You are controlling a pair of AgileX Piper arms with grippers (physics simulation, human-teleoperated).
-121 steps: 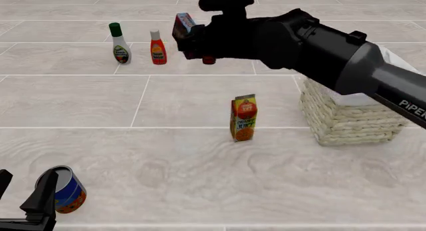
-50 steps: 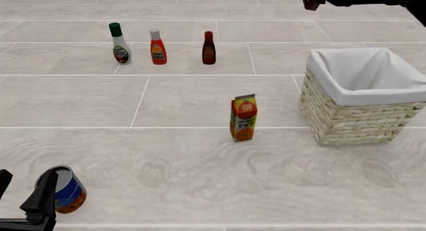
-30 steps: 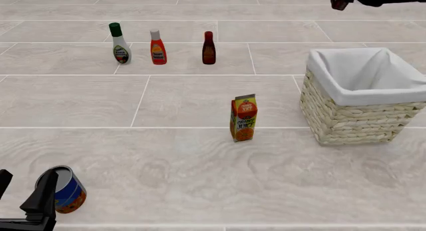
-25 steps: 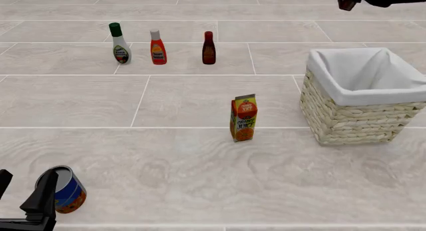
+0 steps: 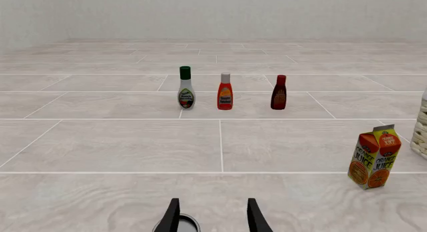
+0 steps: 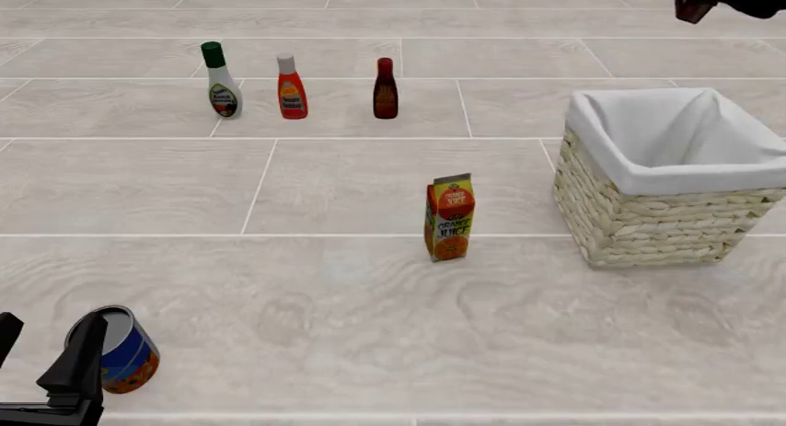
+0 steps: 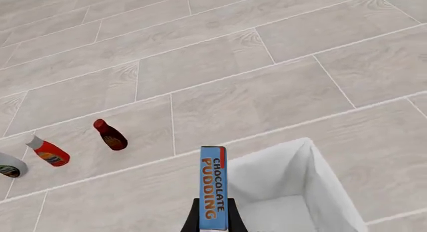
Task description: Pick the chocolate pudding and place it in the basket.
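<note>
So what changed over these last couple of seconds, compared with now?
The right end effector, shut on the chocolate pudding, rose from beside the bottles and swung right; it now hangs above the basket, barely visible at the front view's top right. The dark bottle it had hidden is uncovered. The orange juice carton, the other bottles, the can and the left end effector stayed put.

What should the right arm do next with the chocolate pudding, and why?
Probably carry it a little further over the basket, then lower and release. In the right wrist view, the right gripper holds the chocolate pudding high above the basket's left rim, with the white liner open to the right of it.
</note>
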